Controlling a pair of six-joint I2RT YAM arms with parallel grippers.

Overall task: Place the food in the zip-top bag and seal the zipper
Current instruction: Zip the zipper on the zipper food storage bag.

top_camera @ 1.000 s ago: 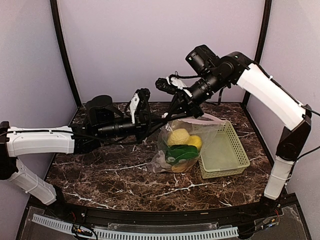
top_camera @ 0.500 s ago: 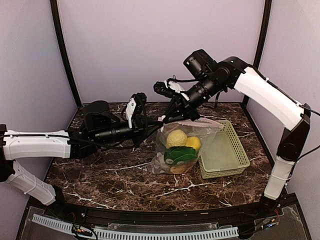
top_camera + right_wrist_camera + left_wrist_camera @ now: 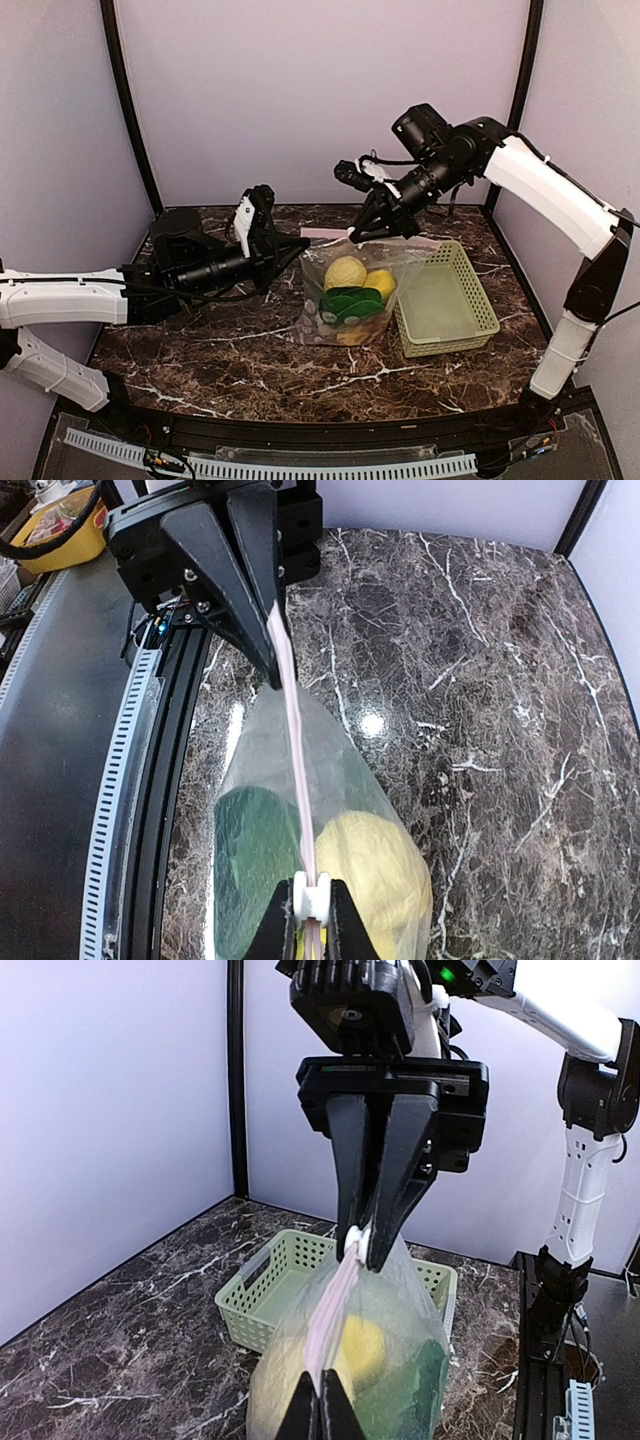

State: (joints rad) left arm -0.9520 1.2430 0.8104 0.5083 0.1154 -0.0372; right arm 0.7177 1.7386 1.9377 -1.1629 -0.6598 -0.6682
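Left jaws are clenched on one end of the zipper [image 3: 335, 1305], and right jaws pinch its white slider, so the pink strip is stretched taut between them. Below it hangs the zip-top bag [image 3: 352, 290], its bottom resting on the desk [image 3: 200, 330] just beside the green basket [image 3: 470, 305]. Inside it I make out the food [image 3: 346, 272], yellow and green pieces.

Left pincer [image 3: 300, 242], right pincer [image 3: 357, 234], both pinching zipper [image 3: 325, 233]
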